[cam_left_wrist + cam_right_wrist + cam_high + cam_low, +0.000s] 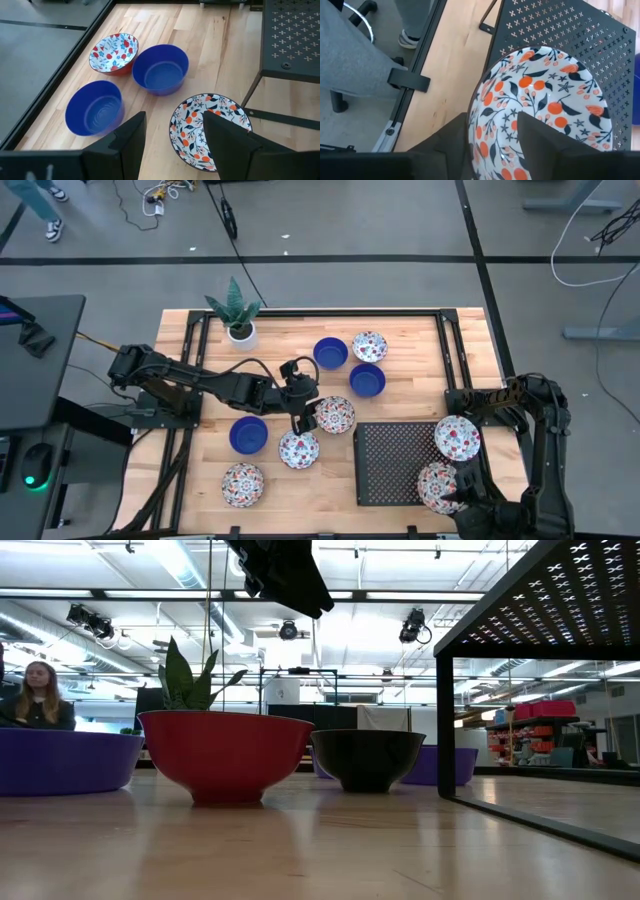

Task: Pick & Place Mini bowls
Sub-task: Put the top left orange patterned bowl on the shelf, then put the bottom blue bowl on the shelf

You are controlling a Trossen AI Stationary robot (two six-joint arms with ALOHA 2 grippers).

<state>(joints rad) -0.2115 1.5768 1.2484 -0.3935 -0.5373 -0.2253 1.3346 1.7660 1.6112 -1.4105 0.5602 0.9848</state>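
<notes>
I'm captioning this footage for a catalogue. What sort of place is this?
Probably a robotics lab or workshop: a wooden table with two robot arms stands on a grey floor with loose cables, and the low view shows ceiling lights and shelving.

A potted plant (238,315) stands at the far left of the wooden table (410,340), a black perforated rack (395,460) sits on the table's near right part, cables (150,200) trail over the grey floor beyond, and a person (38,695) sits in the background.
</notes>
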